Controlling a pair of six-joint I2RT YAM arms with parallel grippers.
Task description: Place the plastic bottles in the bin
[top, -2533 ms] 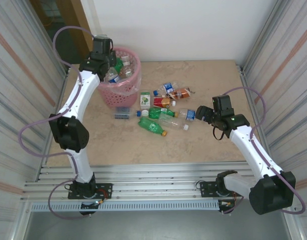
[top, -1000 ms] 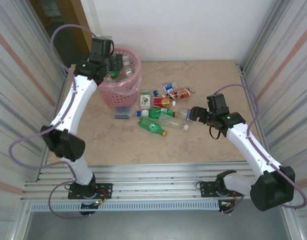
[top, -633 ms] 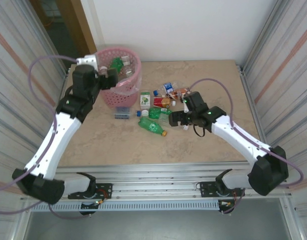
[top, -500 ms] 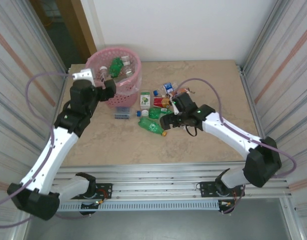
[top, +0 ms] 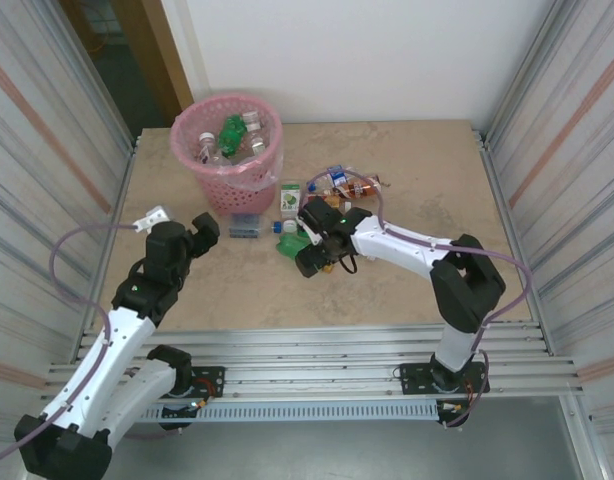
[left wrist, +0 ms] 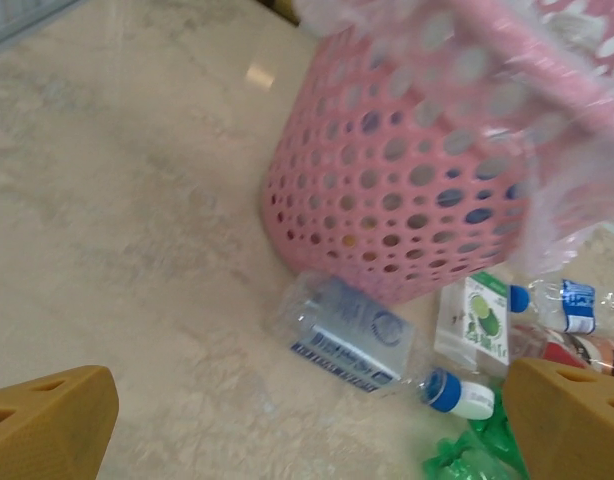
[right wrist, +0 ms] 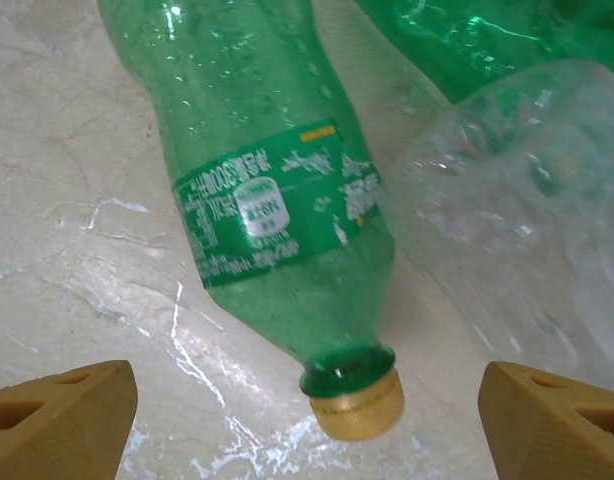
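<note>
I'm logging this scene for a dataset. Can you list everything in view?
bin: one, pink lattice with liner, far left of table.
bottles in bin: at least three, one green, the others clear.
green bottles: two, one with a yellow cap lying below right gripper.
clear bottle: one, against the yellow-capped green bottle.
flattened bottle: one, clear, blue label, at the bin's foot.
other bottles: several, clear or orange-brown, right of bin.
table: one, beige stone pattern.
left gripper: open, near the flattened bottle.
right gripper: open, over the yellow-capped green bottle.
</note>
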